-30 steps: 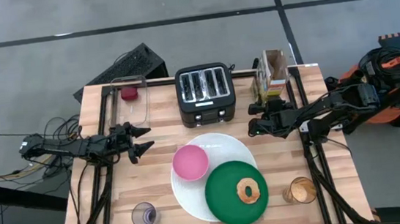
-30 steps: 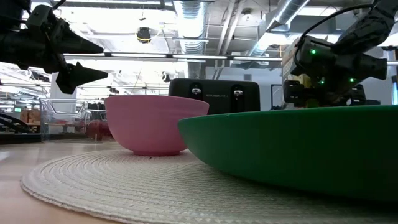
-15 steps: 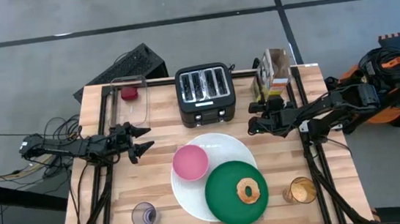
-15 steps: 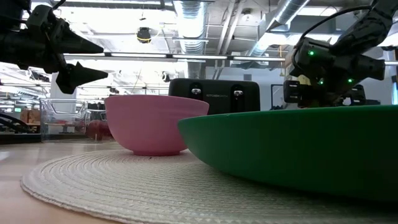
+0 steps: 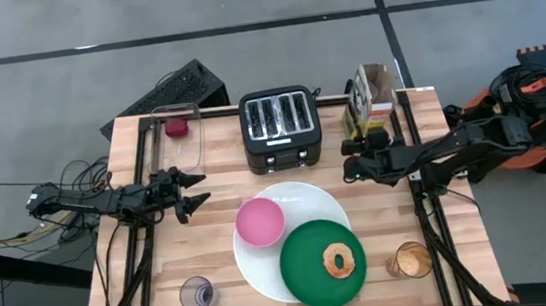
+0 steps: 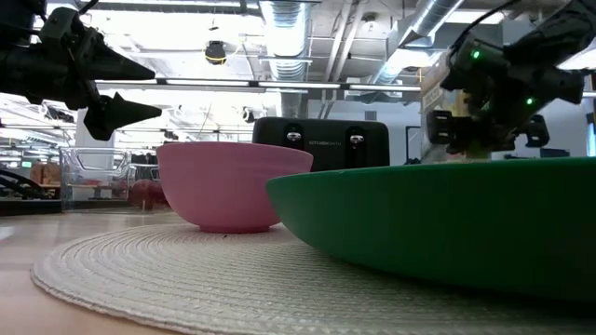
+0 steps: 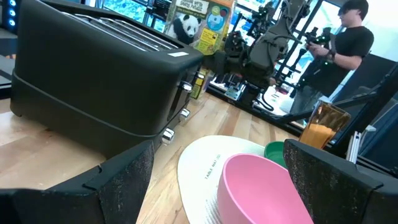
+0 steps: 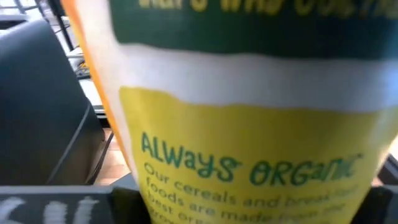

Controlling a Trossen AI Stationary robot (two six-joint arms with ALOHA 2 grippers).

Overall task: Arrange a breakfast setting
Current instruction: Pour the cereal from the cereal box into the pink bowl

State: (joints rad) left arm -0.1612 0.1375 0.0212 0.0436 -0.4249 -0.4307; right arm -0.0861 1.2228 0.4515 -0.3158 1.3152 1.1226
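Yellow and green printed cardboard fills the right wrist view: this is the opened cereal box (image 5: 372,99), which stands upright at the far edge of the wooden surface (image 5: 225,278), beside the black four-slot toaster (image 5: 279,124). The right tool (image 5: 351,161) hangs just in front of the box, low over the surface, with its arm stretched in from the right side. Its fingers stand apart; we cannot tell whether they are moving.

We judge the step in hand is to take the box. To do it well, we would bring the tool level and square to the narrow sides, hold it at mid height, and lift straight so it does not tip or hit the toaster.

The left tool (image 5: 189,193) waits near the left edge, pointing toward the middle, its fingers spread and empty.

The small pink bowl (image 5: 260,222) and the smaller dark-green plate (image 5: 309,265) with the toasted bagel ring (image 5: 340,262) lie on the large white round table mat (image 5: 308,198). The clear tumblers (image 5: 196,294) stand at the near edge.
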